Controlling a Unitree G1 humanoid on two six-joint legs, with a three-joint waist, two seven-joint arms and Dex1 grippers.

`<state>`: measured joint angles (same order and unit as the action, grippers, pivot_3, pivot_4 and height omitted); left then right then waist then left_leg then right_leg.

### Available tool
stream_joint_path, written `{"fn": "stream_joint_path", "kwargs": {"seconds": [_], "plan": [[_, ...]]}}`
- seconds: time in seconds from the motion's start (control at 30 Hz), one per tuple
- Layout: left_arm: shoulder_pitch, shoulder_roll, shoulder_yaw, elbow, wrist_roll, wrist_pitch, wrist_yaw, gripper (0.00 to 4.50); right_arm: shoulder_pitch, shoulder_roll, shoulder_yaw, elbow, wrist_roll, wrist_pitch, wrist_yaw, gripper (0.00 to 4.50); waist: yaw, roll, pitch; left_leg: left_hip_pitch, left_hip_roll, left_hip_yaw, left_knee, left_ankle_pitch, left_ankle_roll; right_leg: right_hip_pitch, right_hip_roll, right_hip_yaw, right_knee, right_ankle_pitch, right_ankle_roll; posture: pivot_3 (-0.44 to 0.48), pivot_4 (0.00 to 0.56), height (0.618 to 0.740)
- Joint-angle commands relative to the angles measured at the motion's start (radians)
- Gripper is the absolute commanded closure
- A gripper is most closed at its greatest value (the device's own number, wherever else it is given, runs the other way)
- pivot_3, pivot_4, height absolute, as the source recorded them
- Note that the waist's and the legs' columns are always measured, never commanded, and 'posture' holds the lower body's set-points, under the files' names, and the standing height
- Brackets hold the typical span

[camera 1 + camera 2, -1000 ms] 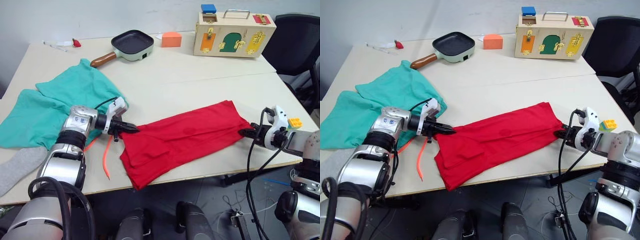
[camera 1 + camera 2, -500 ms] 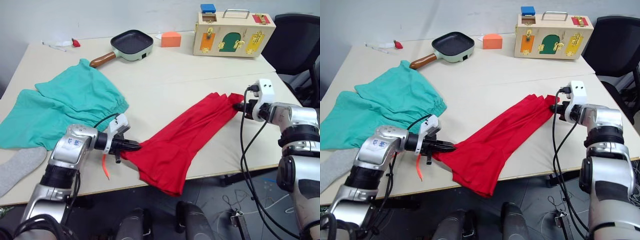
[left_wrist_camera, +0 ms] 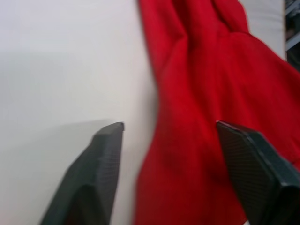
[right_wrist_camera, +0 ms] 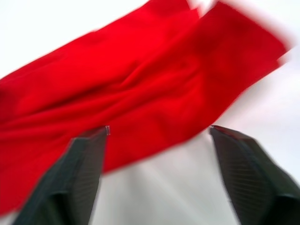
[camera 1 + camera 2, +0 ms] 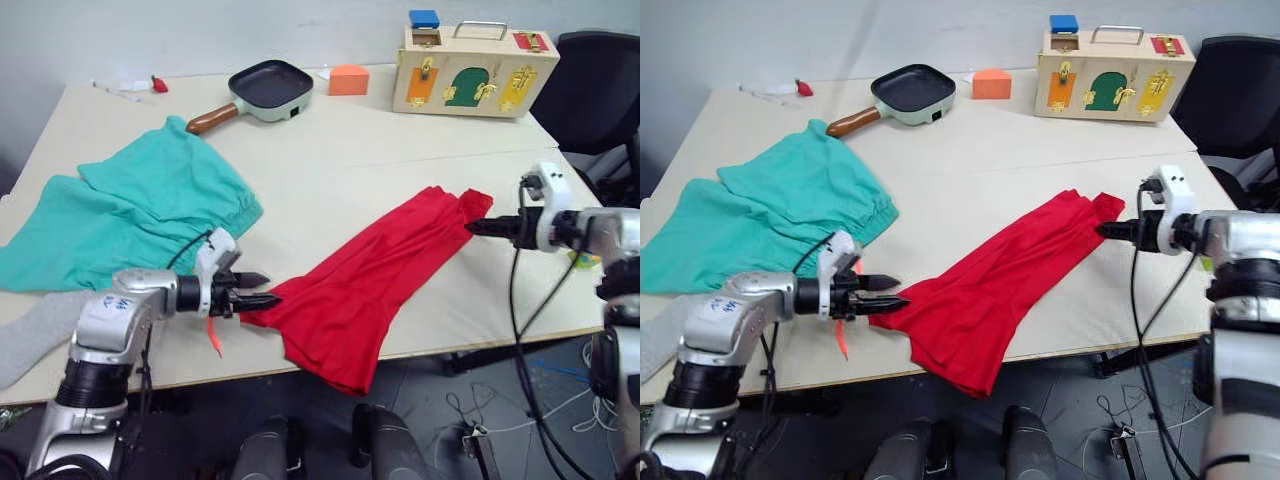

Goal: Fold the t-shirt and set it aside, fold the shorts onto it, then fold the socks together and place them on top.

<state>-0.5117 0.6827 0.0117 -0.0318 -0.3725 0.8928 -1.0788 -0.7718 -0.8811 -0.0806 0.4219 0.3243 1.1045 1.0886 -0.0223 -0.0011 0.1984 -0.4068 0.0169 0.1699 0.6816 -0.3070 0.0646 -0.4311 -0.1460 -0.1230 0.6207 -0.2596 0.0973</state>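
The t-shirt [image 5: 380, 275] lies as a long, loosely bunched red band slanting across the counter [image 5: 340, 140], well in front of the frying pan [image 5: 262, 88]. Its near end spills over the counter's front edge and hangs free there; its far end reaches toward the side where the wooden latch box [image 5: 478, 70] stands, though well short of it.

The left gripper [image 5: 880, 292] sits at the shirt's nearer end, fingers spread, the cloth lying between and just ahead of them but not pinched. The right gripper [image 5: 1110, 230] points at the shirt's far corner, fingers also apart in the wrist view, with the red cloth just beyond the tips. Neither holds anything.

The shirt looks light, limp and thin. It will sag and crease wherever it is unsupported, and the overhanging part may drag the rest off the edge. A single layer would probably slide out of a shallow pinch, so the grip likely wants to go on a doubled edge or corner, at both ends at once.

The shorts [image 5: 130, 215] lie spread out on the side of the shirt away from the latch box, their orange drawstring [image 5: 212, 333] trailing beside the left gripper. A grey sock [image 5: 30, 335] rests by the shorts at the counter's front edge.
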Motion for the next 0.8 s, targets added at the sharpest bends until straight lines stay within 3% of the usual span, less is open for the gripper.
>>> {"fn": "stream_joint_path", "kwargs": {"seconds": [0.03,0.13,0.27,0.53,0.8], "plan": [[-0.122,0.022,-0.042,0.153,0.008,-0.074,-0.078,0.05,0.142,-0.012,-0.080,-0.356,0.169,0.257,-0.004,0.00,0.001,0.000,0.000,0.000,0.000,0.000,0.001,-0.001,-0.002,0.000,0.000,0.000,-0.001,0.000,0.000,0.000,0.150,0.740],[-0.258,-0.037,-0.097,0.337,0.039,-0.166,-0.116,0.05,0.291,0.063,-0.165,-0.605,0.263,0.401,-0.074,0.00,0.003,0.000,0.000,0.000,-0.001,0.000,0.001,-0.003,-0.006,0.000,-0.002,-0.001,-0.001,0.000,0.000,0.000,0.150,0.740],[-0.434,-0.182,-0.151,0.630,0.113,-0.318,-0.102,0.05,0.412,0.226,-0.234,-0.798,0.321,0.506,-0.196,0.00,0.020,-0.001,-0.001,0.000,-0.002,0.001,0.001,-0.003,-0.005,0.000,-0.002,-0.004,-0.002,0.000,0.000,0.000,0.150,0.740],[-0.667,-0.400,-0.139,1.110,0.225,-0.580,0.017,0.05,0.503,0.390,-0.230,-0.901,0.407,0.510,-0.402,0.00,0.016,-0.004,-0.002,-0.001,-0.002,0.002,0.001,-0.001,0.003,-0.001,-0.001,-0.009,-0.001,0.001,0.001,0.000,0.150,0.740],[-0.721,-0.495,-0.135,1.290,0.326,-0.709,0.144,0.05,0.548,0.449,-0.200,-0.933,0.531,0.510,-0.547,0.00,0.013,-0.009,-0.005,0.000,-0.001,0.001,0.000,-0.001,0.003,0.000,-0.001,-0.010,-0.001,0.001,0.001,0.000,0.150,0.740]]}}
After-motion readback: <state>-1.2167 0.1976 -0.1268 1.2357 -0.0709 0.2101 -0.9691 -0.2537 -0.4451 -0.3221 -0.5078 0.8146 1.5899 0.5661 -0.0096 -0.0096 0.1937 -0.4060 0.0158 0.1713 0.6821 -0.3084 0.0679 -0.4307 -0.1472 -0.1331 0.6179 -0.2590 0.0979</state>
